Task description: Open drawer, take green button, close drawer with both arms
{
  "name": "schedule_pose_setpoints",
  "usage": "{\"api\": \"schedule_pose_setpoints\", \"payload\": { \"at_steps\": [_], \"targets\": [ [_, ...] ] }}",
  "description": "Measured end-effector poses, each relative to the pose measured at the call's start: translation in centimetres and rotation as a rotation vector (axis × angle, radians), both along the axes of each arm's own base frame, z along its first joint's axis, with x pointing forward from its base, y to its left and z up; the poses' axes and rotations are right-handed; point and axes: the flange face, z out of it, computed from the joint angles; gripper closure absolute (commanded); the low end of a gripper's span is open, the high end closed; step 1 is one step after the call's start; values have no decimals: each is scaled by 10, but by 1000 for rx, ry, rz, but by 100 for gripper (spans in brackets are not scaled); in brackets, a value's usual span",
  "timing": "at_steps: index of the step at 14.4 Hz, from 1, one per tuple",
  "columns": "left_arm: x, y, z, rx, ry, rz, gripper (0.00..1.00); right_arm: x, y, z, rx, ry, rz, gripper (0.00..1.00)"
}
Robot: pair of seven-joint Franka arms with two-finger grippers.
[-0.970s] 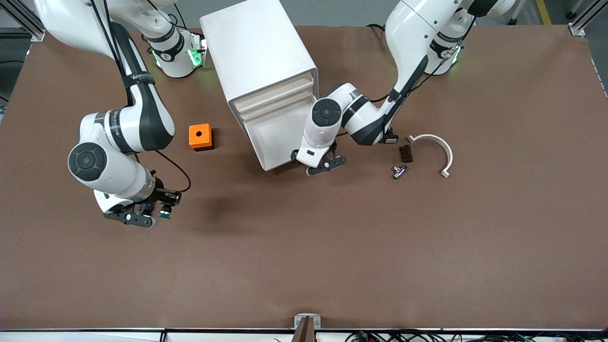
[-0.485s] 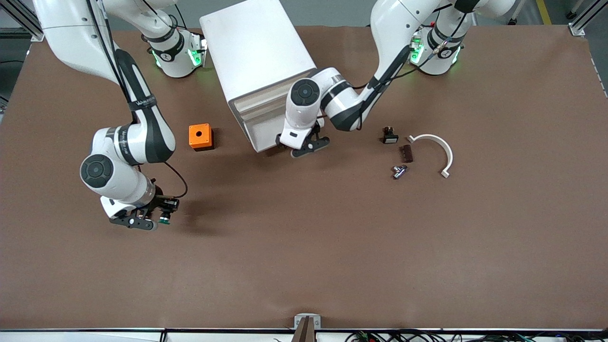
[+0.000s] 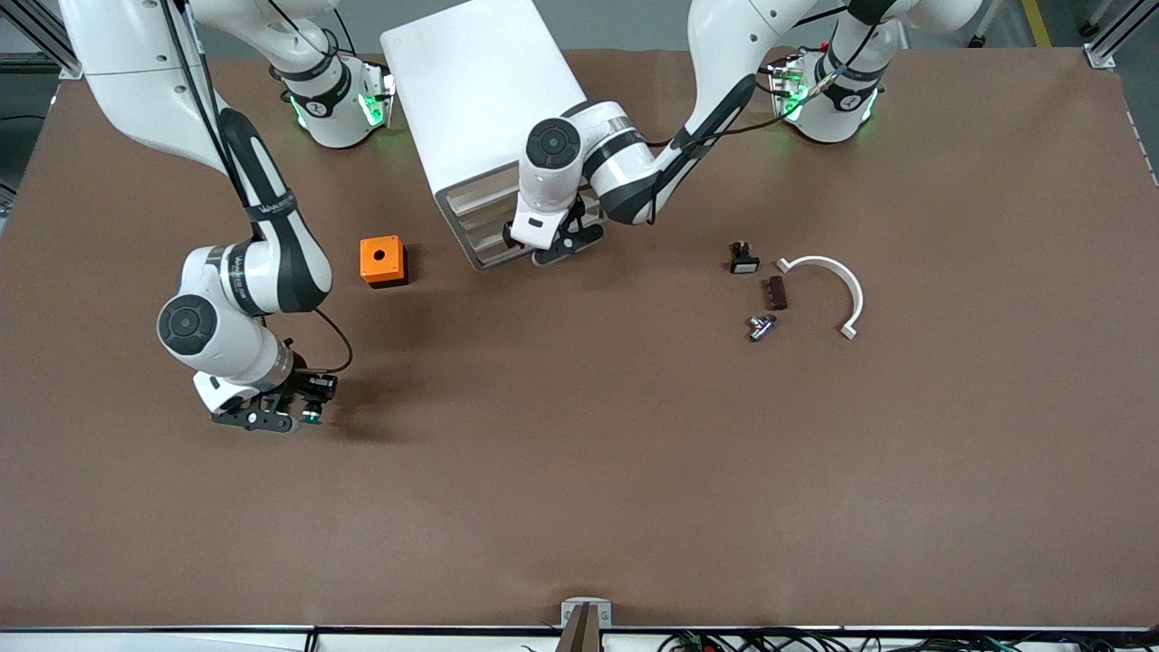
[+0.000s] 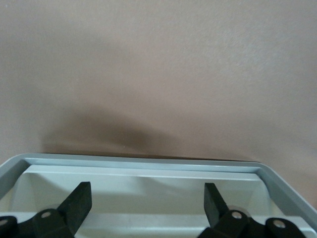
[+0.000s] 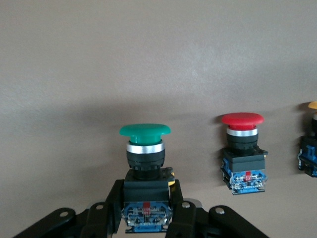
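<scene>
The white cabinet [image 3: 480,91] stands between the two arm bases. Its lowest drawer [image 3: 492,257] sticks out only a little. My left gripper [image 3: 552,246] is at that drawer's front, open, and the left wrist view shows its black fingers [image 4: 79,203] reaching over the drawer's rim [image 4: 143,163] with nothing between them. My right gripper [image 3: 272,418] hangs low over the table toward the right arm's end. It is shut on the green-capped button [image 3: 312,417], clamping its black-and-blue body [image 5: 146,210] with the cap [image 5: 145,130] pointing away from the gripper.
A red-capped button [image 5: 242,148] and a yellow-capped one [image 5: 311,144] show beside the held button in the right wrist view. An orange box [image 3: 382,260] sits near the cabinet. A white curved piece [image 3: 828,281], a black part [image 3: 742,258], a brown block [image 3: 775,292] and a metal fitting [image 3: 761,326] lie toward the left arm's end.
The left gripper has pushed the drawer from well out to almost fully into the cabinet. The right gripper, still holding the button, has come down closer to the table.
</scene>
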Motion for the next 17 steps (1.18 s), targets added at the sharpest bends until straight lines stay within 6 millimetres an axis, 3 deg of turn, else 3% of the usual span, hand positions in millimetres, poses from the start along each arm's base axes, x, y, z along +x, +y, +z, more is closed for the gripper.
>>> {"api": "schedule_pose_setpoints", "payload": {
  "at_steps": [1, 4, 6, 8, 12, 15, 17],
  "targets": [
    [-1, 0, -2, 4, 4, 8, 0, -1, 0, -1, 0, 2, 0, 0],
    [2, 1, -3, 7, 6, 31, 0, -1, -1, -1, 0, 2, -1, 0],
    [25, 10, 2, 0, -2, 80, 0, -1, -1, -1, 0, 2, -1, 0],
    [77, 41, 11, -4, -10, 169, 0, 0, -1, 1, 0, 0, 5, 0],
    [189, 131, 46, 38, 7, 248, 0, 3, -6, 25, 0, 40, 18, 0],
    [256, 194, 96, 14, -32, 303, 0, 9, -17, 74, 5, 87, 47, 0],
    [284, 235, 127, 5, -67, 307, 0, 8, -31, 113, 11, 126, 61, 0]
  ]
}}
